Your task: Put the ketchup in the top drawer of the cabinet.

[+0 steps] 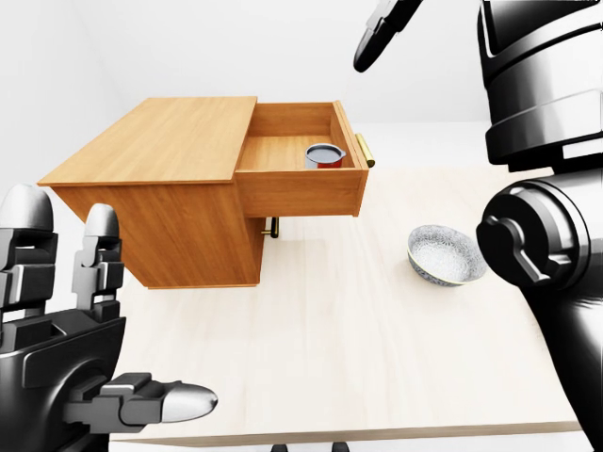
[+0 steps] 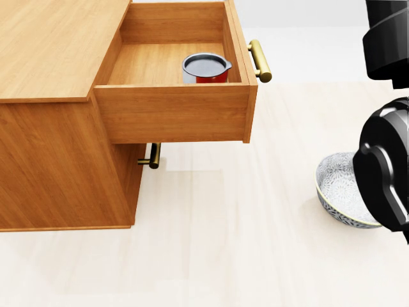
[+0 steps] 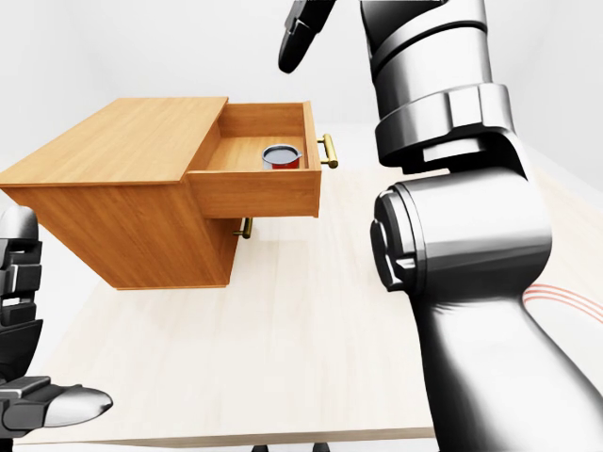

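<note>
**Ketchup in the open drawer**

Nearest, the left hand (image 1: pixel 85 348) waits low with fingers spread wide. The right hand (image 1: pixel 382 33) hangs empty — its spread unclear. Below it, the ketchup (image 2: pixel 206 68) stands upright in the cabinet's (image 2: pixel 57 160) open top drawer (image 2: pixel 172 112) — bowl (image 1: pixel 446 255) apart.

Right hand (image 1: pixel 382 33) raised; left hand (image 1: pixel 71 358) open-fingered.
</note>
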Robot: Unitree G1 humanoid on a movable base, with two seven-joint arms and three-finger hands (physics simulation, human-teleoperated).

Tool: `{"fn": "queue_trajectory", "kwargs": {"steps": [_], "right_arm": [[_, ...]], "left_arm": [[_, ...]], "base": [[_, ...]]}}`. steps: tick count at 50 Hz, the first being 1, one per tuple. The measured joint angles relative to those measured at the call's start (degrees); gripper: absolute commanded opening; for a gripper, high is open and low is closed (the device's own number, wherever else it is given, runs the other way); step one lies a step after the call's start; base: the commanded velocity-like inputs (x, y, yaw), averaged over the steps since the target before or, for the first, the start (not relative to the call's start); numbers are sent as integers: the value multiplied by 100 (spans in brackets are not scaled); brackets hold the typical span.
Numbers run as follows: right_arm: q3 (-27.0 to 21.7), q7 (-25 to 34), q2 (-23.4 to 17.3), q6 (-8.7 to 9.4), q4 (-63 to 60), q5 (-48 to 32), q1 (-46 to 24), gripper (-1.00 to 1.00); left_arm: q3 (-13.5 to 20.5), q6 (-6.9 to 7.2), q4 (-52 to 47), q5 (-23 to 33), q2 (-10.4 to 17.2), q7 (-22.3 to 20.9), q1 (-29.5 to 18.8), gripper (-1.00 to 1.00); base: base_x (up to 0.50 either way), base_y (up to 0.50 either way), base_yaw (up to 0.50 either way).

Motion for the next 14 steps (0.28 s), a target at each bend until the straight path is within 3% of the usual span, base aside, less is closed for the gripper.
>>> {"fn": "queue_trajectory", "kwargs": {"steps": [7,14], "right_arm": [[5,239,-132,0,-998,115,136,100],[41,647,-224,0,-3330,-66,1128,100]], "left_arm": [[-10,0,0,-60,56,50,48,100],[-28,0,0,-89,88,74,91,100]], "base": [[0,0,0],[0,0,0]]}}
